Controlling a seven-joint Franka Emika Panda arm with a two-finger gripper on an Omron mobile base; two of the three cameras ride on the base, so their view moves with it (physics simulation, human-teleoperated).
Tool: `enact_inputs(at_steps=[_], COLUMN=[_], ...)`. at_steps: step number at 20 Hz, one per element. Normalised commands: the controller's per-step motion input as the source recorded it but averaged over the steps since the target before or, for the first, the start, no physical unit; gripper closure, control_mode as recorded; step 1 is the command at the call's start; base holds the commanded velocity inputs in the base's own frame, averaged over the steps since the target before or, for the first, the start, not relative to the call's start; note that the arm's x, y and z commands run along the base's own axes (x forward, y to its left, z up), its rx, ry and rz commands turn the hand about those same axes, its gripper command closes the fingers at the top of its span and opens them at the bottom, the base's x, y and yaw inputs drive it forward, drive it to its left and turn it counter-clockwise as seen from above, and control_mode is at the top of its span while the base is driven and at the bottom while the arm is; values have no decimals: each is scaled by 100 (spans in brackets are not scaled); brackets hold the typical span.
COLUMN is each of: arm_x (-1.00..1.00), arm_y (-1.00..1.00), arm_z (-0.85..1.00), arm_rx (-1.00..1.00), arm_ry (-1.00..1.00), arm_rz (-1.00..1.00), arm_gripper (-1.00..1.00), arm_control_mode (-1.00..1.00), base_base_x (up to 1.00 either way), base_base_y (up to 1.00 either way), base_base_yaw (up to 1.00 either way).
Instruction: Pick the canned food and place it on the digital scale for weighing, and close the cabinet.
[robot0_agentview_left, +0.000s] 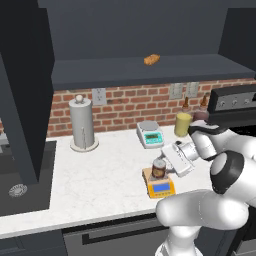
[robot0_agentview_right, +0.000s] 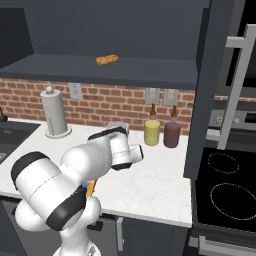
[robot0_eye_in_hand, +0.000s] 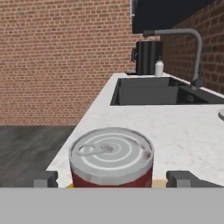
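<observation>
The canned food (robot0_agentview_left: 159, 169), dark red-brown with a silvery pull-tab lid, stands upright on the small orange-yellow digital scale (robot0_agentview_left: 161, 187) with a blue display, near the counter's front edge. My gripper (robot0_agentview_left: 164, 162) reaches it from the right and is open. In the hand view the can (robot0_eye_in_hand: 111, 157) sits between my two fingertips (robot0_eye_in_hand: 46, 179), with a small gap on each side. A corner of the scale (robot0_agentview_right: 90, 187) peeks out behind my arm. The cabinet (robot0_agentview_left: 22, 95) above the counter stands open, its right door (robot0_agentview_right: 212, 85) swung out with a silver bar handle.
A small orange-brown food piece (robot0_agentview_left: 152, 59) lies on the cabinet shelf. On the counter are a paper towel holder (robot0_agentview_left: 82, 122), a grey-white scale (robot0_agentview_left: 150, 134) and a yellow bottle (robot0_agentview_left: 183, 123). The sink (robot0_agentview_left: 20, 180) is left, the stove (robot0_agentview_right: 225, 192) right.
</observation>
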Motion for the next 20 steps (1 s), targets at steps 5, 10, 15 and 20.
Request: enact_inputs(at_steps=[5,10,15,20], arm_x=[10,1,-23,0], arm_y=[-33,-30,-10,-25], arm_z=[41,16,9,41], arm_rx=[5,4,7,17], arm_ry=[0,-2,-20,-21], arm_rz=[0,0,-1,-5], arm_gripper=[-100,-100,-100,-100], arm_control_mode=[-100,-100,-100,-100], base_base_x=[0,0,0,0], base_base_y=[0,0,0,0], base_base_yaw=[0,0,0,0])
